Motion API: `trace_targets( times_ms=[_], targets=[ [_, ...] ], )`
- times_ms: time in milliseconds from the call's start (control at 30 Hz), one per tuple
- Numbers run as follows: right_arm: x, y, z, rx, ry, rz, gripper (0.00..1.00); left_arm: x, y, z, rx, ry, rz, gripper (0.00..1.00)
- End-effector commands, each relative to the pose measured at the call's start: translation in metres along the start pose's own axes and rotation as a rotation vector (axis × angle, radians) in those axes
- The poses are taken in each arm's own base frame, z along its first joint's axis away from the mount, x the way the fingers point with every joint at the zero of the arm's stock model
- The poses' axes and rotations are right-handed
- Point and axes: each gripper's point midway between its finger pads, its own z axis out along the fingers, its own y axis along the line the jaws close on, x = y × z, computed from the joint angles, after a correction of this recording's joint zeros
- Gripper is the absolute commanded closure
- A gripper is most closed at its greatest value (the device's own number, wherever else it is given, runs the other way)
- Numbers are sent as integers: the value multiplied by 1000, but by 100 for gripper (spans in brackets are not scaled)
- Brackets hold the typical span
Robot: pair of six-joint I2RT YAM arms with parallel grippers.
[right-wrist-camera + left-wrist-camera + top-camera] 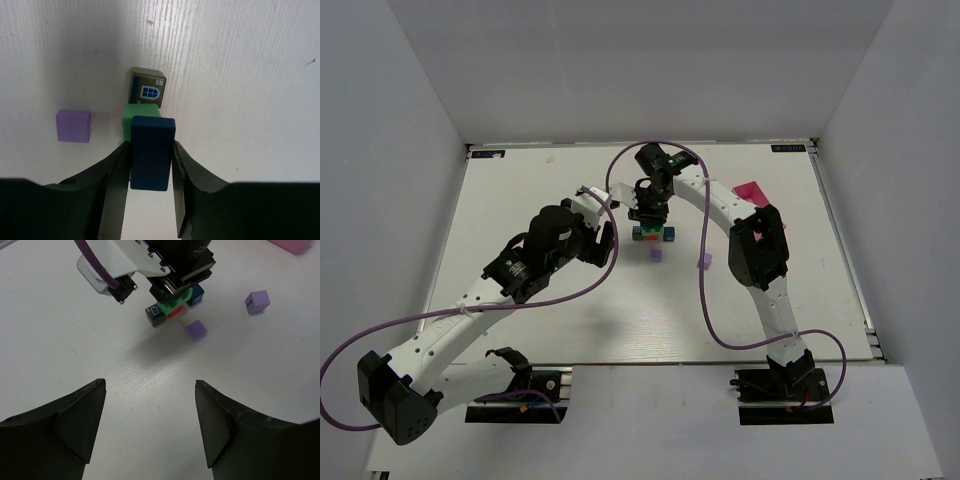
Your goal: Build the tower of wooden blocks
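The wood block tower [652, 234] is a small cluster at the table's middle. In the right wrist view it shows an olive block with a blue window [147, 87] and a green block [139, 116]. My right gripper [151, 145] is shut on a dark blue block [151, 155], held just above the green one. The left wrist view shows the same cluster with the green block [172, 304], an orange one [175, 313] and a blue one [196, 295]. My left gripper [150, 385] is open and empty, hovering left of the cluster [608, 238].
Two loose purple cubes lie near the cluster, one close [196, 330] and one farther right [257, 301]; they also show in the top view [656, 254] [704, 262]. A pink box [748, 190] sits at the back right, behind the right arm.
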Motion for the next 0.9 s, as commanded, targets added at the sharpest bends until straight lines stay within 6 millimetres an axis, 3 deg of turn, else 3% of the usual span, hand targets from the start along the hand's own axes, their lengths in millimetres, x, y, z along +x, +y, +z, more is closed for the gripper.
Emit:
trace_targets(
  times_ms=[0,867],
  targets=[
    [-4,-2,-2,11,-2,-12,63,-5,5,-6,-20,-27,-3,18],
    [1,4,-1,-10,16,-5,67,-5,5,-6,-20,-27,-3,18]
  ],
)
